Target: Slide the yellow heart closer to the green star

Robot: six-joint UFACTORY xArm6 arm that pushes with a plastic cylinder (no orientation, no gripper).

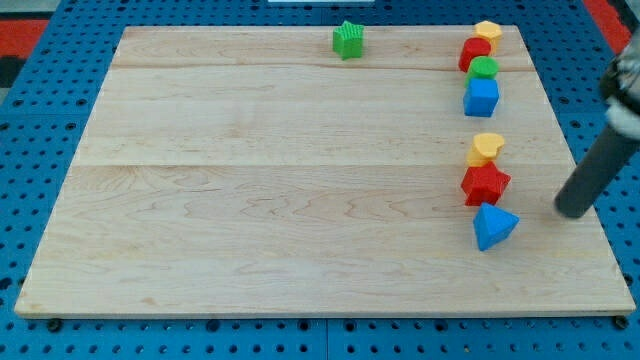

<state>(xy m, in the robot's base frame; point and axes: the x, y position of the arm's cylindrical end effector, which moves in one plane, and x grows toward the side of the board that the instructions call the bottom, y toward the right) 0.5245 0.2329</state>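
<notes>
Yellow heart (486,148) among eight blocks: two each yellow, red, green, blue; tip (572,211) right of them, no pincer.

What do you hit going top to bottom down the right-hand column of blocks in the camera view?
Yellow hexagon block → red block → green round block → blue cube → yellow heart → red star → blue triangular block. My tip sits right of them.
</notes>
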